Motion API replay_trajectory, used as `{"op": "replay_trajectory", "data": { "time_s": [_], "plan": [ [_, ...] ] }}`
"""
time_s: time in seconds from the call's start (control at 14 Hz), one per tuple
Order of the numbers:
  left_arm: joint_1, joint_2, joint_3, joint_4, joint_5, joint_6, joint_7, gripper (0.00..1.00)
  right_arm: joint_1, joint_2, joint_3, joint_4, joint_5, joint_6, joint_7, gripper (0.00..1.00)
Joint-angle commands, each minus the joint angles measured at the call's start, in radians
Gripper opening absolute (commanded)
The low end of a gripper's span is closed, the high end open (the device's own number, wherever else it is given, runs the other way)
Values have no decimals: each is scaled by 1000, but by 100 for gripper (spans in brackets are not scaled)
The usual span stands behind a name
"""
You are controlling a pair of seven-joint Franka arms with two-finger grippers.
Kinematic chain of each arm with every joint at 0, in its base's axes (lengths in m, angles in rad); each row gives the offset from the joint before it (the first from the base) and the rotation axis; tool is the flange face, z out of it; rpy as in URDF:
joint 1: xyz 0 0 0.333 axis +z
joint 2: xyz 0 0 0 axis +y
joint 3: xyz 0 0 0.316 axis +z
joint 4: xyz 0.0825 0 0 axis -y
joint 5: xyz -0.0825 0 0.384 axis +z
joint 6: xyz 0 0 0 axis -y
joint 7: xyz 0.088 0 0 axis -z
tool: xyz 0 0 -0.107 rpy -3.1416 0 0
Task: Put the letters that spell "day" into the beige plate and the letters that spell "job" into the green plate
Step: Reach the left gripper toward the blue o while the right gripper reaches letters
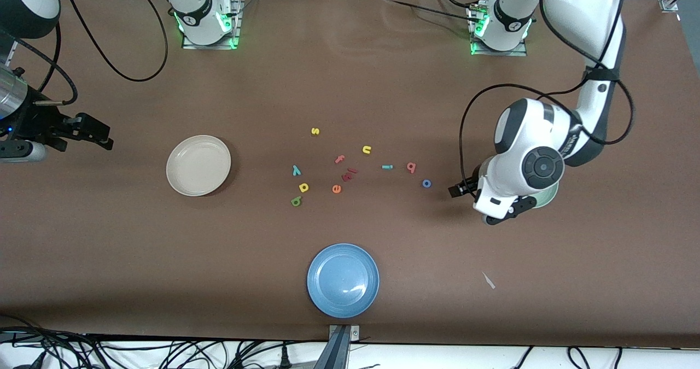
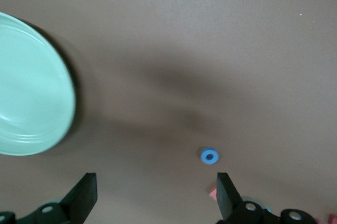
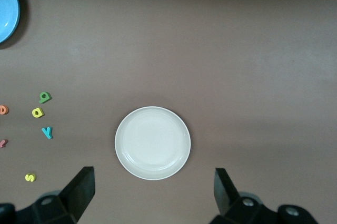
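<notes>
The beige plate (image 1: pixel 198 165) (image 3: pixel 120 142) lies toward the right arm's end. Mid-table lie the teal "y" (image 1: pixel 296 169) (image 3: pixel 47 132), yellow "a" (image 1: pixel 303 187) (image 3: pixel 37 112) and green "d" (image 1: pixel 296 200) (image 3: pixel 45 97). Toward the left arm's end lie the teal "j" (image 1: pixel 387 167), pink "b" (image 1: pixel 411 167) and blue "o" (image 1: pixel 426 183) (image 2: pixel 209 155). The green plate (image 1: pixel 549 197) (image 2: pixel 26 87) is mostly hidden under the left arm. My left gripper (image 1: pixel 471 202) (image 2: pixel 155 182) hangs open between the "o" and that plate. My right gripper (image 1: pixel 90 131) (image 3: pixel 152 182) waits open, high up.
A blue plate (image 1: pixel 343 280) (image 3: pixel 4 8) sits near the front edge. Among the task letters lie a yellow "s" (image 1: pixel 315 131), a yellow "u" (image 1: pixel 366 150), a pink "f" (image 1: pixel 339 159), an orange "e" (image 1: pixel 336 189) and another red letter (image 1: pixel 349 174).
</notes>
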Motion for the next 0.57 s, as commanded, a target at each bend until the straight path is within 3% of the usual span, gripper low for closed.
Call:
{"op": "replay_trajectory", "data": {
  "time_s": [0.0,0.14,0.5],
  "plan": [
    [-43,-9,9,-99,-35,135,-75,99,-4,-24,1,-22,17,3,-9,100],
    [-77,-3,7,-153,-35,227,-145,99,1,-21,4,-22,14,-19,-15,100],
    [-163,98,7,-153,-30,344,-196,92,64,83,4,-22,17,19,2,100]
  ]
}}
